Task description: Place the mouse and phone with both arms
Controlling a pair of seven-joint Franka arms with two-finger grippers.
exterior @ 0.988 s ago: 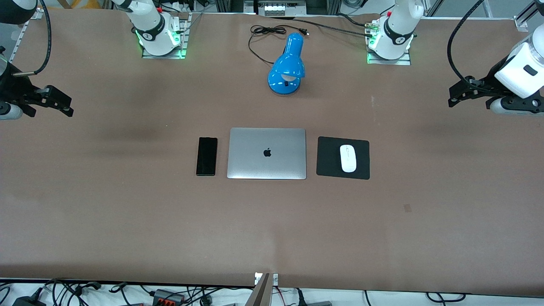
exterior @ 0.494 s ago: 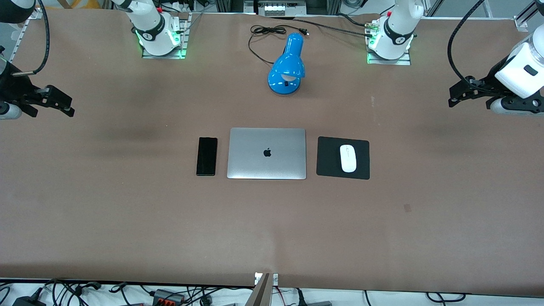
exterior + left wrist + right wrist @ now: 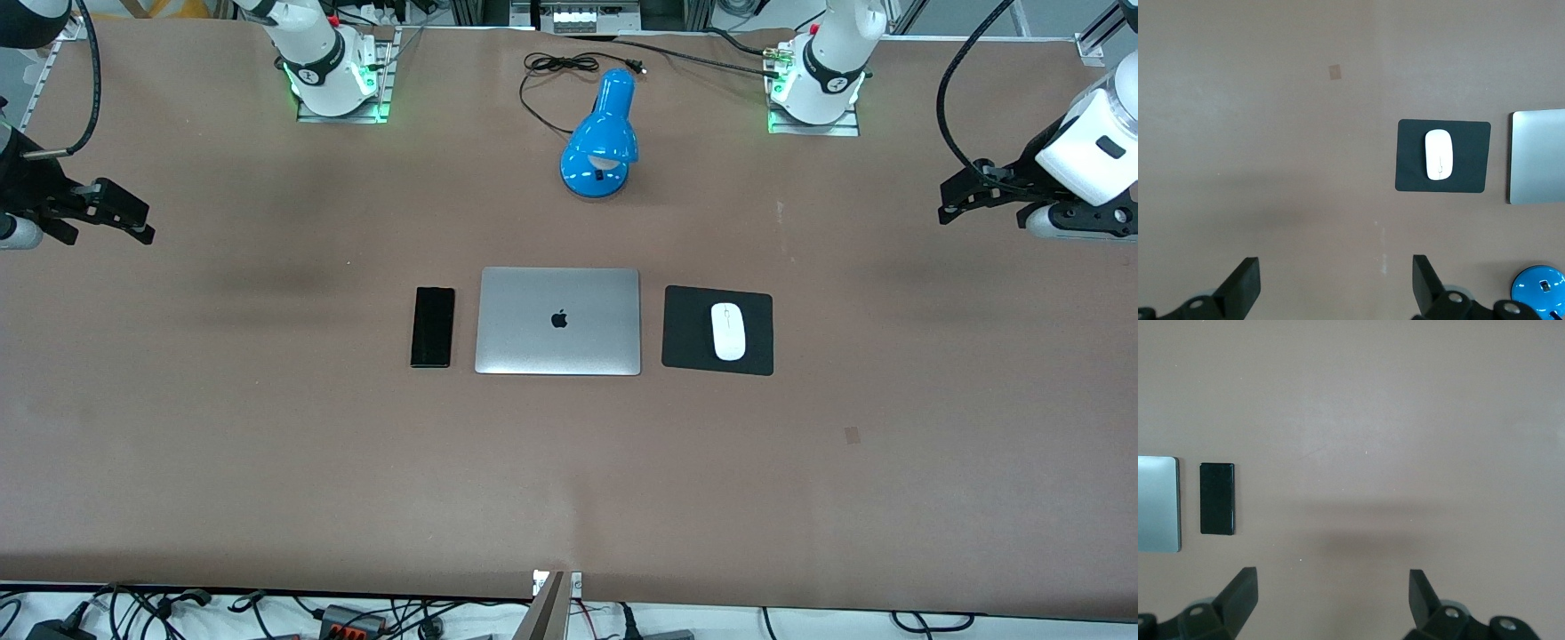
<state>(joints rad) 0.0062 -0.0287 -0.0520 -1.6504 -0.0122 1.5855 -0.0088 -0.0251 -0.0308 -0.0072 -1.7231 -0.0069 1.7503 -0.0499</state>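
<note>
The white mouse [image 3: 728,332] lies on a black square pad [image 3: 689,329] beside a closed silver laptop [image 3: 558,321], toward the left arm's end; it also shows in the left wrist view [image 3: 1438,155]. The black phone [image 3: 432,326] lies flat beside the laptop toward the right arm's end, and shows in the right wrist view [image 3: 1217,499]. My left gripper [image 3: 949,210] is open and empty, up over bare table at the left arm's end. My right gripper [image 3: 140,223] is open and empty, up over bare table at the right arm's end.
A blue desk lamp [image 3: 603,138] with a black cord [image 3: 551,71] stands farther from the front camera than the laptop. The arm bases [image 3: 333,76] [image 3: 818,84] stand along the table's top edge. Brown table surface [image 3: 569,480] spreads nearer the camera.
Nothing has moved.
</note>
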